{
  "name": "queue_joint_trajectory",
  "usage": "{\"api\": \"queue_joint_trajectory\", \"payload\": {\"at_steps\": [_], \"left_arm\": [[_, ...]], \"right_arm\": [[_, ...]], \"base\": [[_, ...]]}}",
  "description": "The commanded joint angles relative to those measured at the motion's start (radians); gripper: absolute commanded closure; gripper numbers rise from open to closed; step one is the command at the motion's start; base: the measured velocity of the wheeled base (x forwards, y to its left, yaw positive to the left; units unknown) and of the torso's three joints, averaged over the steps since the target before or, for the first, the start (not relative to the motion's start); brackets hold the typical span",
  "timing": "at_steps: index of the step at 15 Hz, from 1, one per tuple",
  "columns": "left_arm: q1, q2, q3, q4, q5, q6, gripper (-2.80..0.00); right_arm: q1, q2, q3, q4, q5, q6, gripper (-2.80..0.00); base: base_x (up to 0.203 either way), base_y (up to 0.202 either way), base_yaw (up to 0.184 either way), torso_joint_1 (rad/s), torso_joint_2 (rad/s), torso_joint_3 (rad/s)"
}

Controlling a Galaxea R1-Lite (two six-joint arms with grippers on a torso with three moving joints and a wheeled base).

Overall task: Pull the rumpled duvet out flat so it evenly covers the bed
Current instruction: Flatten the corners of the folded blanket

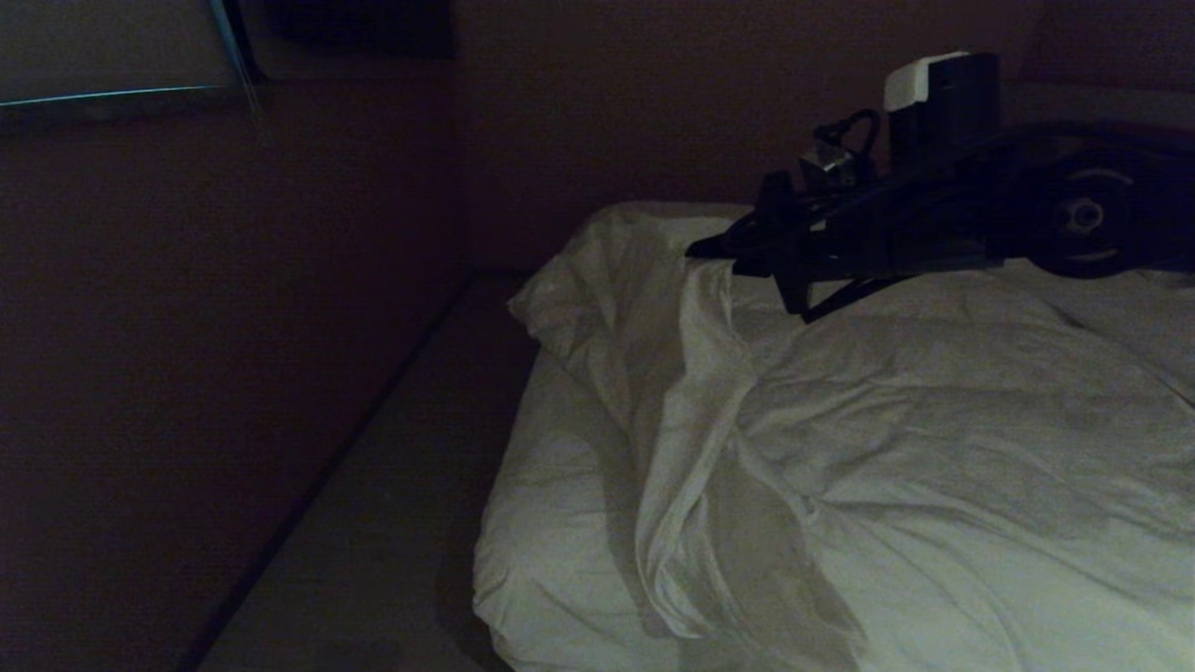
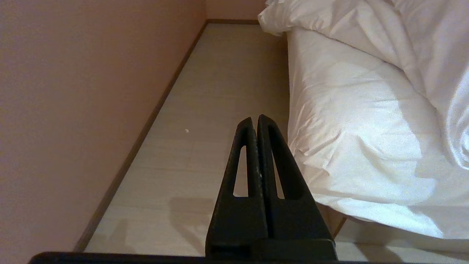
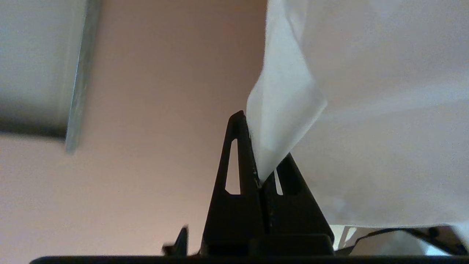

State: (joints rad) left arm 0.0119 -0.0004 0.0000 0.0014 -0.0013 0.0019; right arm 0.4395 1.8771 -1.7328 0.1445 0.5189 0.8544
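- While the duvet (image 1: 934,439) is lying bunched on the bed (image 2: 351,146), a fold of it is pinched by the right end effector (image 1: 709,250), seen reaching across from the right in the head view w/ its tip at a ridge with more of the cloth farther left.
- In the right wrist view the jaws are shut on thin white fabric; a pointed flap (image 3: 282,121) sticks up betw. the fingers, the rest draping off to one side.
- Grip is judged to be taken at an edge or corner so the cover can be drawn outward, not shoved.
- Left end effector (image 2: 255,123) is parked: jaws pressed together, nothing held, hanging over the floor (image 2: 205,146) just beside the bed's side, pointing along the gap betw. bed and wall (image 2: 84,110).
- Duvet pos.: mostly on the right part of the bed; a thick twisted ridge runs front to back, and a strip of smoother sheet (image 1: 551,485) is left bare along the bed's left edge.
- Left side is thus not yet covered; task judged early to midway.
- Next move prob. calls for a steady pull toward the bare left edge, cloth kept lifted enough so the ridge unrolls.
- Risk: thin pinch could slip out, or only the top layer could be dragged while the filling stays bunched.
- Pillows and headboard can't be made out in the dark head view.
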Motion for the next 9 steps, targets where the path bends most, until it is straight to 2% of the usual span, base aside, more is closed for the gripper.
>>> {"api": "queue_joint_trajectory", "payload": {"at_steps": [1, 5, 9], "left_arm": [[0.000, 0.000, 0.000, 0.000, 0.000, 0.000, 0.00], [0.000, 0.000, 0.000, 0.000, 0.000, 0.000, 0.00], [0.000, 0.000, 0.000, 0.000, 0.000, 0.000, 0.00]], "right_arm": [[0.052, -0.025, 0.001, 0.002, -0.001, 0.004, 0.00], [0.183, -0.048, -0.005, 0.046, -0.119, -0.054, 0.00], [0.278, -0.073, -0.005, 0.058, -0.145, -0.071, 0.00]], "base": [[0.000, 0.000, 0.000, 0.000, 0.00, 0.000], [0.000, 0.000, 0.000, 0.000, 0.00, 0.000], [0.000, 0.000, 0.000, 0.000, 0.00, 0.000]]}}
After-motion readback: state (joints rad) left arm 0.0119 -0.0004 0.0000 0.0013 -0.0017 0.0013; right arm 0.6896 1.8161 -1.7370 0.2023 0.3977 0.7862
